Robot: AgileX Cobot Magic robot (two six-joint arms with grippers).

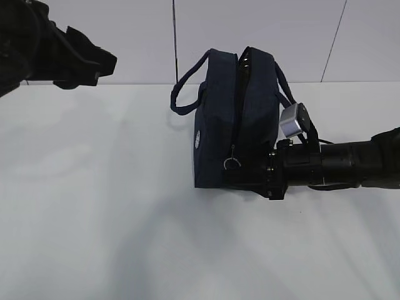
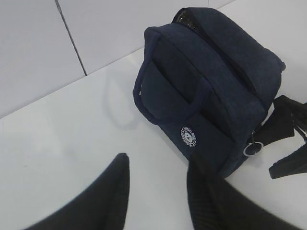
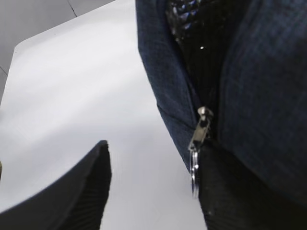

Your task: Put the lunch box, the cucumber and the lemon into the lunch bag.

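The soft lunch bag (image 1: 240, 119) (likely floppy, best held by a handle) stood beside the parted right gripper (image 3: 153, 191), the left gripper (image 2: 156, 191) likewise open.

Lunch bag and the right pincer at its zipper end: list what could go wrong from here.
1. The right pincer stands open at the lunch bag, near the ring pull; a finger could snag the ring and drag the bag.
2. The zipper opening looks narrow, so items may catch on its edges.
3. The left pincer hangs clear, so nothing steadies the bag.
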